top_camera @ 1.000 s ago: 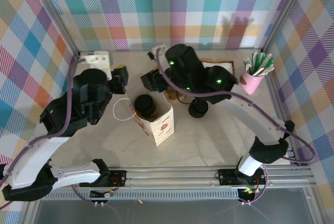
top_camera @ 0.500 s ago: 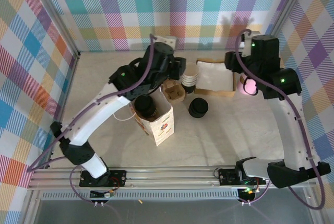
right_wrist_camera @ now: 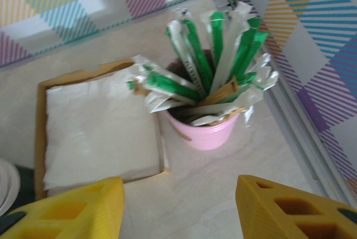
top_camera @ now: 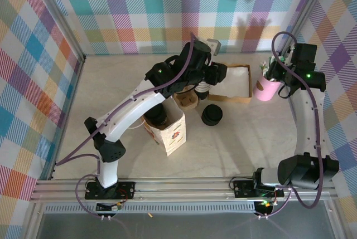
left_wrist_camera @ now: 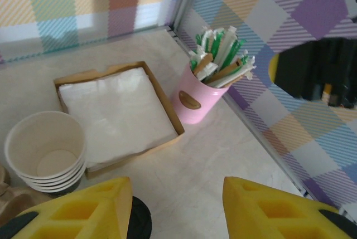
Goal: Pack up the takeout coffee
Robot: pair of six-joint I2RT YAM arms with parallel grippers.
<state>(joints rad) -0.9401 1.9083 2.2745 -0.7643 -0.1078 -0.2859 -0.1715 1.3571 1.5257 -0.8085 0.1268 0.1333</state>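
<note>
The left tool (left_wrist_camera: 176, 199) is hovering spread near the napkin tray (left_wrist_camera: 165, 101); the right tool (right_wrist_camera: 178, 199) is hanging spread above the pink cup (right_wrist_camera: 207, 134) of stirrers.

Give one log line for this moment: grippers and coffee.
left gripper: open, near cup stack | right gripper: open, near pink cup | takeout coffee: in paper bag

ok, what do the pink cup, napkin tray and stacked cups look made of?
Pink cup: smooth, faintly glossy pink wall with a ridge under the rim. It looks like painted metal or plastic, but I can't tell which.
Tray: thin, matte brown walls, likely cardboard or thin wood.
Cups: matte white inside, rolled rims, nested tightly. They look like paper.
</note>
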